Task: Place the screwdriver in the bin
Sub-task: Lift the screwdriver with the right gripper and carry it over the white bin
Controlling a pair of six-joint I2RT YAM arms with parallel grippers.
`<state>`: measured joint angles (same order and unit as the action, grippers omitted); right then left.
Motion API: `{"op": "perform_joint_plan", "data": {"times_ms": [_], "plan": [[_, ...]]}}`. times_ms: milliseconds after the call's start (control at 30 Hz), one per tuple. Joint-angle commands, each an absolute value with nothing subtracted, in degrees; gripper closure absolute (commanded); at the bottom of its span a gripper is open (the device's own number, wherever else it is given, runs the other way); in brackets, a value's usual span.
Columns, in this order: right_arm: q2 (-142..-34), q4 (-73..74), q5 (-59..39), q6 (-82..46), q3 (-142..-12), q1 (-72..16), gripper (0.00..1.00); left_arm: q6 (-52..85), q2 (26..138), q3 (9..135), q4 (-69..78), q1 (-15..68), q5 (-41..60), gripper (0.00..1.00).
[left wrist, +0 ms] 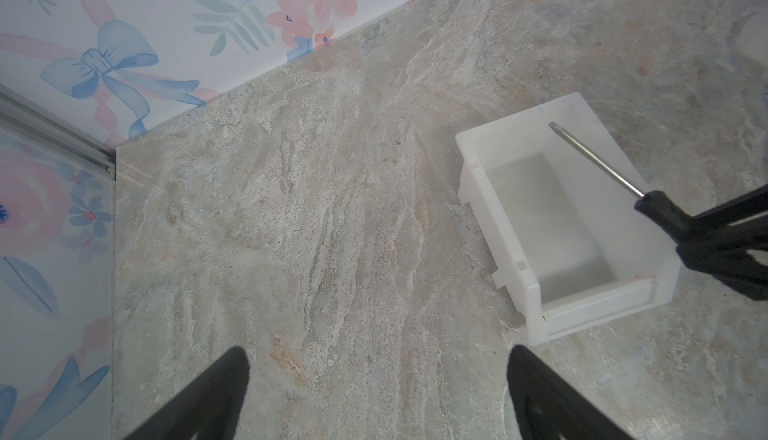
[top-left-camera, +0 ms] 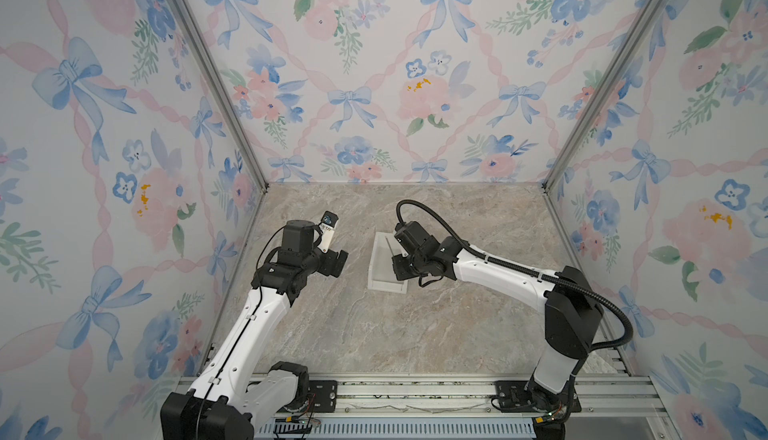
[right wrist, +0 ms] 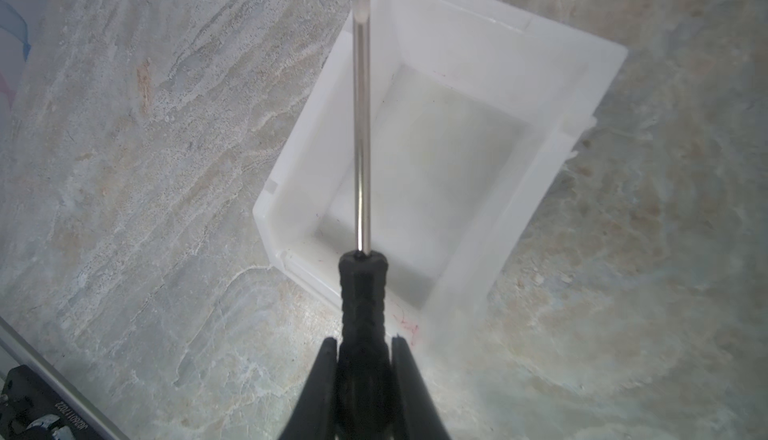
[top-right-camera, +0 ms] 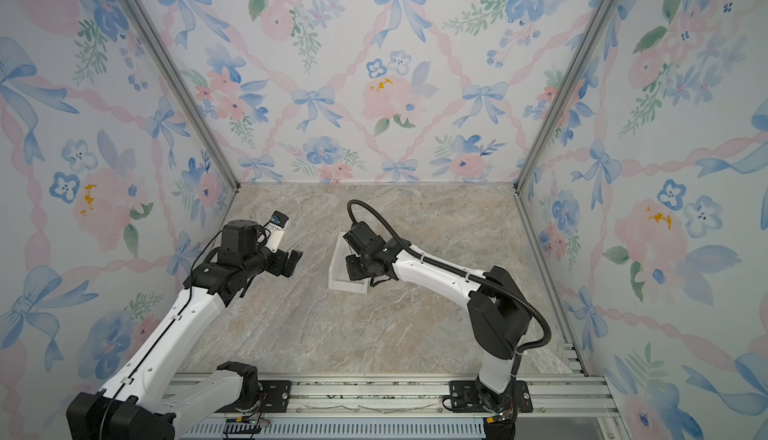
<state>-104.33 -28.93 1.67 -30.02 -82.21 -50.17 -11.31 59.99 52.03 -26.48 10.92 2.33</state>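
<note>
Right pincer [right wrist: 361, 344]: clamped on the screwdriver's [right wrist: 360, 134] handle.
Screwdriver: hung over the bin [right wrist: 490, 30], shaft near one long wall.
Left pincer [left wrist: 379, 352]: spread wide, empty.
Risk: dropped there, its tip could catch the rim and tumble out.

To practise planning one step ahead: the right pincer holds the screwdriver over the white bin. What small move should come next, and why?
Probably lower the screwdriver a little into the bin. The right pincer is shut on its black handle; the shaft points along the empty bin but seems above its floor.
</note>
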Motion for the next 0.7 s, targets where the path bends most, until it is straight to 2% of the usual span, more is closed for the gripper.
{"op": "perform_joint_plan", "data": {"times_ms": [0, 667], "plan": [[-107.2, -26.9, 1.2, -32.0, -85.8, -49.6, 0.88, -10.2, 59.0, 53.5, -26.9, 11.2, 2.3, 0.02], [-118.5, -29.5, 3.8, -32.6, -91.4, -48.2, 0.88, -10.4, 57.4, 52.6, -26.9, 11.2, 3.0, 0.02]]}}
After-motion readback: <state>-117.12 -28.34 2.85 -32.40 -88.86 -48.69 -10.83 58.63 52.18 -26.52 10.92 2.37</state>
